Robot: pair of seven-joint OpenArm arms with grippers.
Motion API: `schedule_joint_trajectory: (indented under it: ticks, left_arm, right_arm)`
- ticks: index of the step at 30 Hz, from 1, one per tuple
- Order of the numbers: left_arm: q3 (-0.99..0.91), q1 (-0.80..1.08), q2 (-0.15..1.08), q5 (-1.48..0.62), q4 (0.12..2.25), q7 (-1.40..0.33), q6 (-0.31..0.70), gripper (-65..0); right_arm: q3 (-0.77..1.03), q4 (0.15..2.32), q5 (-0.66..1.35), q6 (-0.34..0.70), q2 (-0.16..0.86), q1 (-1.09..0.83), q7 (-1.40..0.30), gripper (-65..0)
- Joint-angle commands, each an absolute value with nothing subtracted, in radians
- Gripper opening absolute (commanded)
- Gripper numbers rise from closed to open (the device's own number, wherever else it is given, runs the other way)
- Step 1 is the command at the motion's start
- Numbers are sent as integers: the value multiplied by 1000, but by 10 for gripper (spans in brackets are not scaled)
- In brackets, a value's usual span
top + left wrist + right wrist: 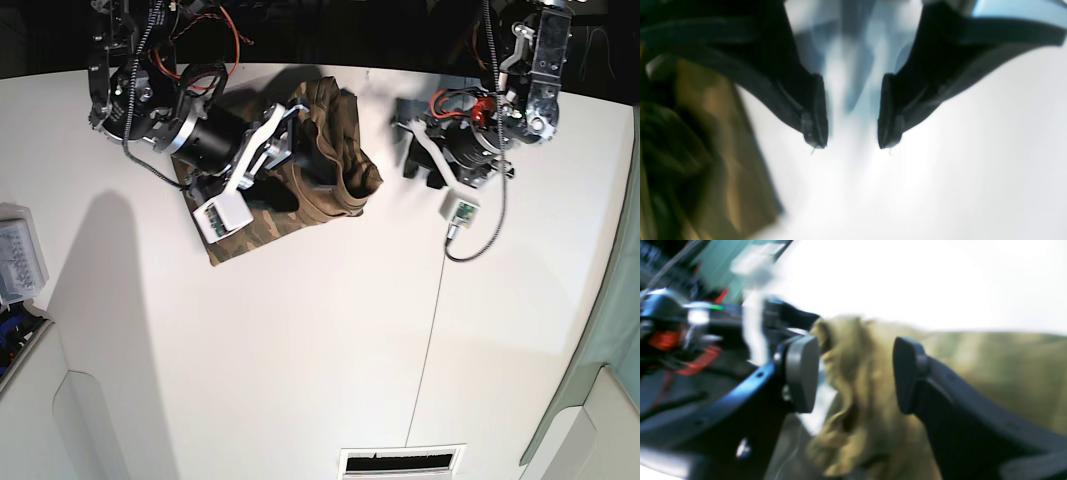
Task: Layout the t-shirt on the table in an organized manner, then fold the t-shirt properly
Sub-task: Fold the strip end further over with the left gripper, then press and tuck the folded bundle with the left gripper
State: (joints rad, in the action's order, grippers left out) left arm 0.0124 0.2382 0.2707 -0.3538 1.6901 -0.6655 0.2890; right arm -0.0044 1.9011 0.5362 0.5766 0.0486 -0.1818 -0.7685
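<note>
The camouflage t-shirt (325, 175) lies bunched in a heap on the white table (300, 350) near its far edge. My right gripper (298, 140) is open over the heap. In the right wrist view its two pads (801, 373) stand wide apart, with a bunched tan fold of the shirt (853, 390) between them (853, 375). My left gripper (410, 142) is open and empty over bare table just right of the shirt. In the left wrist view its fingertips (851, 146) are apart over white table, and the shirt (690, 150) is off to the left.
A thin dark seam (428, 330) runs across the table from the left arm toward a vent slot (400, 462) at the front edge. A clear plastic box (20, 255) sits at the left edge. A cable (480, 240) loops below the left arm.
</note>
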Motion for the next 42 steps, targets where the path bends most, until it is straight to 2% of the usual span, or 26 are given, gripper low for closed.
schedule_joint_trajectory:
  ticks: [1,3,6,7,10,14,19,23,29,36,42]
  left_arm:
    - [-10,226,299,-363,1730,-648,266,-383]
    - [-31,225,357,-366,1768,-648,253,-471]
    - [-32,239,434,-435,1864,-648,295,-623]
    - [-31,250,448,-463,1911,-646,325,-647]
    - [10,275,471,-531,2056,-622,389,-650]
    - [162,280,452,-542,2135,-605,397,-650]
    - [353,280,351,-485,2084,-600,396,-650]
    - [426,279,285,-425,1905,-568,384,-650]
    - [416,244,252,-364,1647,-551,377,-650]
    - [286,180,254,-361,1624,-597,377,-650]
    - [274,79,267,-338,1617,-602,352,-650]
  right_arm:
    - [28,1923,551,579,47,-172,-732,-322]
    - [103,1922,532,573,47,-162,-714,-413]
    - [221,1921,504,554,57,-132,-712,-650]
    - [253,1918,495,554,65,-119,-710,-650]
    - [317,1873,470,554,85,-69,-696,-650]
    - [324,1705,477,554,88,22,-692,-650]
    - [263,1528,481,565,86,109,-679,-650]
    - [180,1452,345,564,76,117,-601,-650]
    - [133,1320,253,556,83,115,-553,-650]
    - [133,1319,366,558,134,37,-585,-650]
    - [133,1410,492,574,130,-91,-592,-650]
